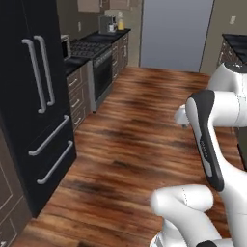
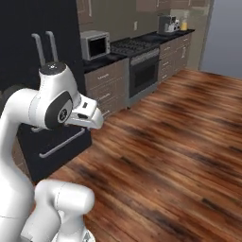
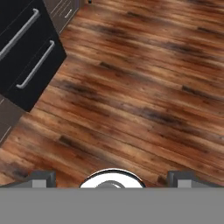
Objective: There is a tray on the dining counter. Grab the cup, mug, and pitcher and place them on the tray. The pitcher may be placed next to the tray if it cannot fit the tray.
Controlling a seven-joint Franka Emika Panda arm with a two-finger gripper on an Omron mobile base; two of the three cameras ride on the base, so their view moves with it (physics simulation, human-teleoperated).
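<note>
Well, we're out on open wooden floor [image 1: 135,144] here, the big black refrigerator [image 1: 34,96] looming close on the left of the left base view, a run of dark-topped cabinets [image 1: 79,91] and the stove [image 1: 99,67] stretching away behind it, and a microwave [image 2: 96,45] on that far run in the right base view. The arm [image 1: 212,140] is folded up high over the base, and in the hand view the fingers [image 3: 43,178] stand spread wide with nothing between them, looking straight down at bare boards. The tray, cup, mug and pitcher? I cannot place any of them from these pictures; a corner of dark surface [image 1: 236,41] peeks in at the upper right, possibly the dining counter, too little to tell. The risk, I'd judge, is in the driving: swing the base carelessly and that tall folded arm could clip the refrigerator handles [image 1: 41,72], or the base could stop wrongly placed for any reach.
</note>
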